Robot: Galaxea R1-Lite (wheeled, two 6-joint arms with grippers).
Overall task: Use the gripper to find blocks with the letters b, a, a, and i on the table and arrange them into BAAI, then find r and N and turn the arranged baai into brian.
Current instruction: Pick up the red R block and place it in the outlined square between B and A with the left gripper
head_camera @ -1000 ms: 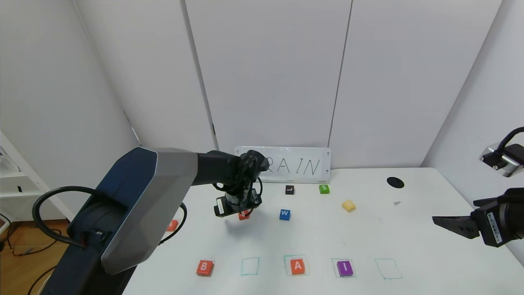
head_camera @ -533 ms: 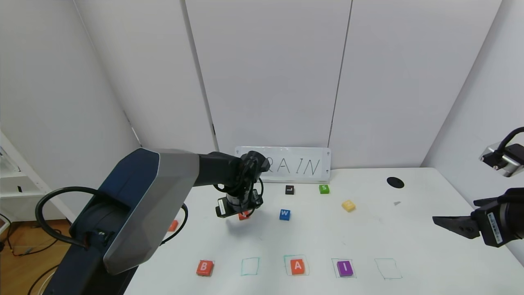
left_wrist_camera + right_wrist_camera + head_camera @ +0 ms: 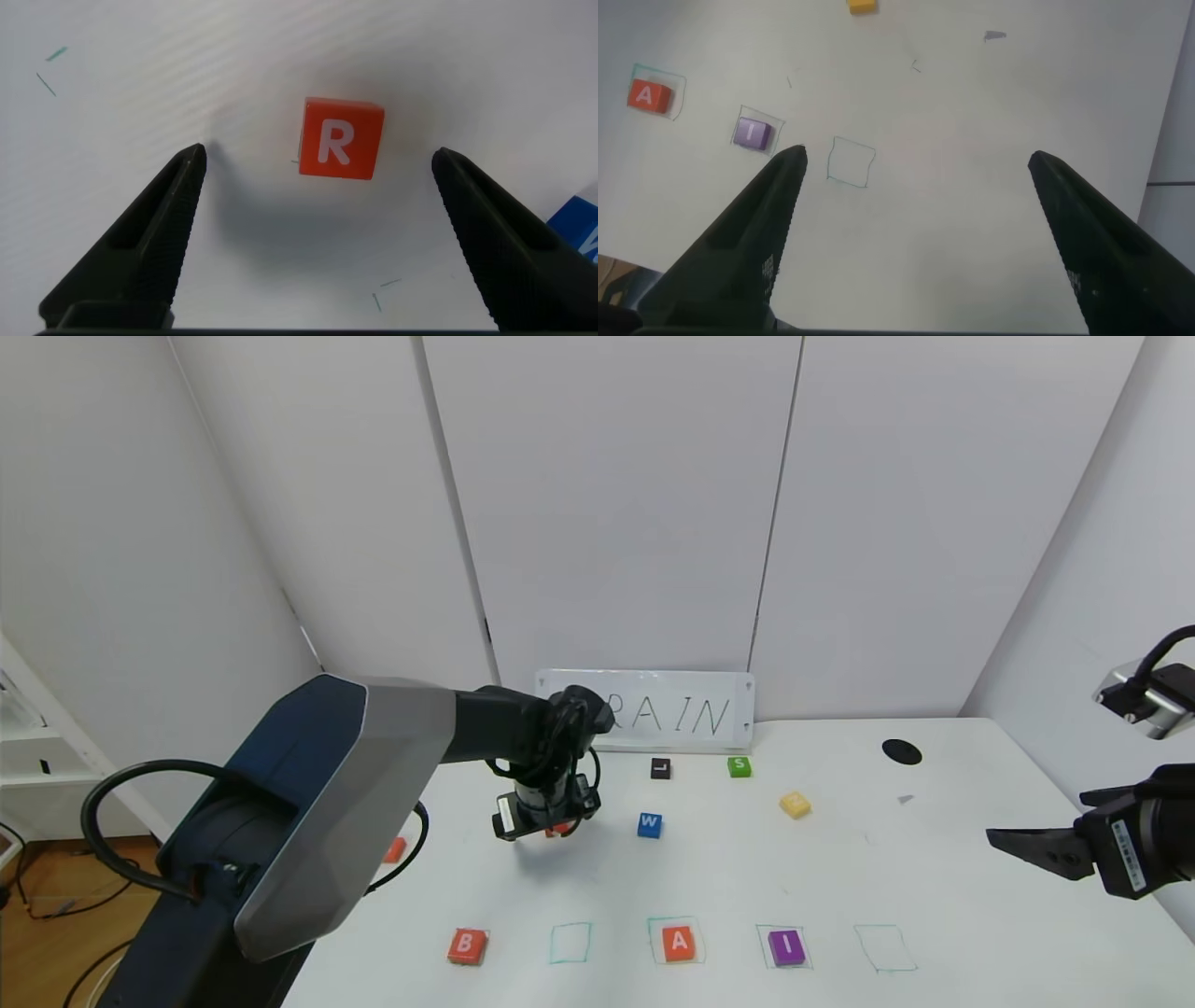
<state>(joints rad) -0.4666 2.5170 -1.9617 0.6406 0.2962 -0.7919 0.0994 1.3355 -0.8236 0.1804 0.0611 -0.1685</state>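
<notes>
Your left gripper (image 3: pixel 318 173) hangs wide open over r (image 3: pixel 340 138), holding nothing; the block lies on the table (image 3: pixel 709 877) between its 2 fingers, nearer one side. Centre it first, drop straight down, then close squarely on opposite faces. Your right gripper (image 3: pixel 1022 845) waits open, well apart.

The left pincer (image 3: pixel 318 161) hangs over the white desk (image 3: pixel 112 75) with its two dark fingers (image 3: pixel 159 224) spread wide. The orange R block (image 3: pixel 341 138) lies flat between them, touching neither. A blue block's corner (image 3: pixel 577 224) shows near one finger.
</notes>
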